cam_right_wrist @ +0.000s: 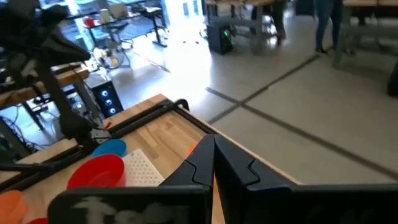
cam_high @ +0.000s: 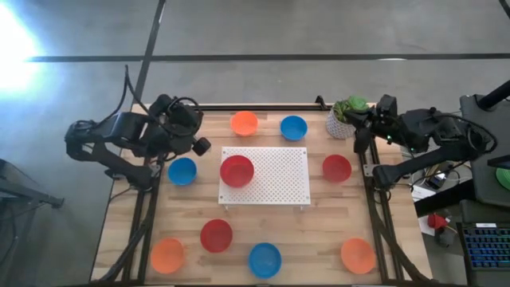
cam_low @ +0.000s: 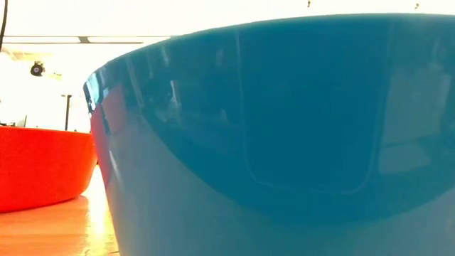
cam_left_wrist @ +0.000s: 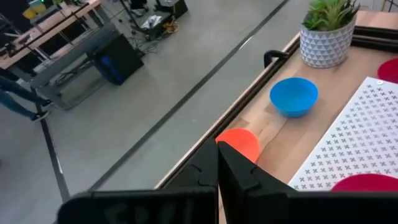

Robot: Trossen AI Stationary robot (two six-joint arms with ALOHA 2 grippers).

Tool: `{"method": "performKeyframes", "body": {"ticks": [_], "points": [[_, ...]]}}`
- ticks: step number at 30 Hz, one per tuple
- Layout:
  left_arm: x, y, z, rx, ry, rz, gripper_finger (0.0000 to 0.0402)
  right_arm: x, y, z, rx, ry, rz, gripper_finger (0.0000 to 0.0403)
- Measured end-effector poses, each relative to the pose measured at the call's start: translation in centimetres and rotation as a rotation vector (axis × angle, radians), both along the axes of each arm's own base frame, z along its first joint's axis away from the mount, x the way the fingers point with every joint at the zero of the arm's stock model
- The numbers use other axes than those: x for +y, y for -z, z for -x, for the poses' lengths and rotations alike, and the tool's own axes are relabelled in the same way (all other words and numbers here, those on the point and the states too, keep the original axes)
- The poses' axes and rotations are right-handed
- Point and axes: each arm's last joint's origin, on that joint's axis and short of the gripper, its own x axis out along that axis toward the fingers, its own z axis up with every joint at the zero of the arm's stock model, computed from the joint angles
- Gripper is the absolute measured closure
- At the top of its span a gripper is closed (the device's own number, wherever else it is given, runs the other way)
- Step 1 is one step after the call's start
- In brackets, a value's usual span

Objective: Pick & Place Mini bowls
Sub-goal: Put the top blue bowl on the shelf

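Several mini bowls in red, orange and blue rest upright on the wooden table. One red bowl (cam_high: 237,171) sits on the left part of the white perforated board (cam_high: 275,177). An orange bowl (cam_high: 245,123) and a blue bowl (cam_high: 293,127) stand at the far edge. Another blue bowl (cam_high: 182,171) stands left of the board and a red bowl (cam_high: 336,168) right of it. My left gripper (cam_high: 202,147) is shut and empty above the table's far left, between the orange and the left blue bowl. My right gripper (cam_high: 357,135) is shut and empty beside the plant pot.
A white pot with a green plant (cam_high: 347,117) stands at the far right corner. Along the near edge stand an orange bowl (cam_high: 167,255), a red bowl (cam_high: 216,235), a blue bowl (cam_high: 264,260) and an orange bowl (cam_high: 358,255). The blue one (cam_low: 284,142) fills the low view.
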Motion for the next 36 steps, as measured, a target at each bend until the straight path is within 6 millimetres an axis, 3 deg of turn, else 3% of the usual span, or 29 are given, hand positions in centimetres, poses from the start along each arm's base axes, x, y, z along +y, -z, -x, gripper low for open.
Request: {"method": "performKeyframes", "body": {"ticks": [8,17,27,36], "points": [[0.0,0.3,0.0,0.002,-0.004,0.003,0.0401,-1.1,1.3,-3.3,0.097,-0.017,-0.079,0.0394],[0.0,0.3,0.0,-0.005,-0.009,0.008,0.0401,-4.1,3.7,-7.5,0.259,-0.074,-0.176,0.0394],[0.0,0.2,-0.1,-0.023,-0.015,0.017,0.0401,-9.8,6.5,-9.5,0.383,-0.093,-0.326,0.0394],[0.0,0.2,-0.1,-0.031,-0.015,0.019,0.0401,-15.2,10.6,-10.7,0.540,0.072,-0.468,0.0394]]}}
